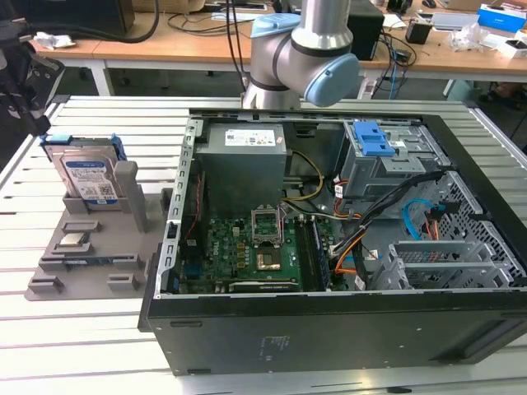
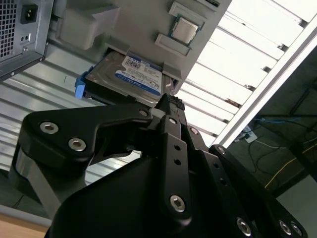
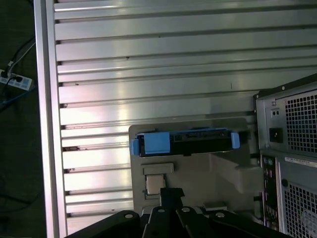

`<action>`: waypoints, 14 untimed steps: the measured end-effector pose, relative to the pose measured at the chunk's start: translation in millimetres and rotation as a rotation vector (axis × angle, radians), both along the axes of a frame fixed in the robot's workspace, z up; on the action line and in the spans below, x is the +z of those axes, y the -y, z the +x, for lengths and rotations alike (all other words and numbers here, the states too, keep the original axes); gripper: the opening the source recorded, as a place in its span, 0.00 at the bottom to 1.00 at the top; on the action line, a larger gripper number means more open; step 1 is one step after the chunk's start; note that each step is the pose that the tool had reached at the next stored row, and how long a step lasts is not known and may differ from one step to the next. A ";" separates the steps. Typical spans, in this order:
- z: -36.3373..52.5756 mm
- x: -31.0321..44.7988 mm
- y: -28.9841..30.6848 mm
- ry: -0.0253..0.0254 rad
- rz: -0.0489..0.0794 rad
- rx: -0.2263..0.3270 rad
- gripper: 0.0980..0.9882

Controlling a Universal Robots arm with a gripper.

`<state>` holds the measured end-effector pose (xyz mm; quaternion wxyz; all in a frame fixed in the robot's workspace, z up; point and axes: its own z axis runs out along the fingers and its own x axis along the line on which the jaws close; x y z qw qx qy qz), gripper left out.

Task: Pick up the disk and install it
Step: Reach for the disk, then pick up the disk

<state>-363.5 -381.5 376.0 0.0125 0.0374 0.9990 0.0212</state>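
The disk (image 1: pixel 89 177) stands on edge in a slot of the grey holder tray (image 1: pixel 90 271), at the exterior view's left, its blue-and-white label facing out and blue rails around it. In both wrist views it appears too: label side (image 2: pixel 141 74), top edge with blue rails (image 3: pixel 183 143). My black gripper (image 2: pixel 168 101) hangs above the holder, apart from the disk, its fingertips (image 3: pixel 171 194) pressed together with nothing between them. In the exterior view the gripper (image 1: pixel 25 95) is a dark shape at the left edge, up and behind the disk.
An open computer case (image 1: pixel 461 321) lies beside the holder, with motherboard, grey power supply (image 1: pixel 244 152) and a drive cage with a blue latch (image 1: pixel 375 140). A small square silver chip (image 1: pixel 74 241) sits in the holder. The slatted metal table (image 3: pixel 148 64) ends near the holder.
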 end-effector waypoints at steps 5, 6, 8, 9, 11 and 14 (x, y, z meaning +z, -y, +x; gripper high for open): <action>-3.3 -2.3 -2.7 0.0000 0.000 0.000 0.01; -3.3 -2.3 -2.7 0.0000 0.000 0.000 0.01; -3.3 -2.3 -2.7 -0.0001 0.000 0.000 0.01; -3.3 -2.3 -2.7 0.0000 0.000 0.000 0.01; -3.3 -2.4 -2.7 0.0000 0.000 0.000 0.01; -3.3 -2.4 -2.7 0.0000 0.000 0.000 0.01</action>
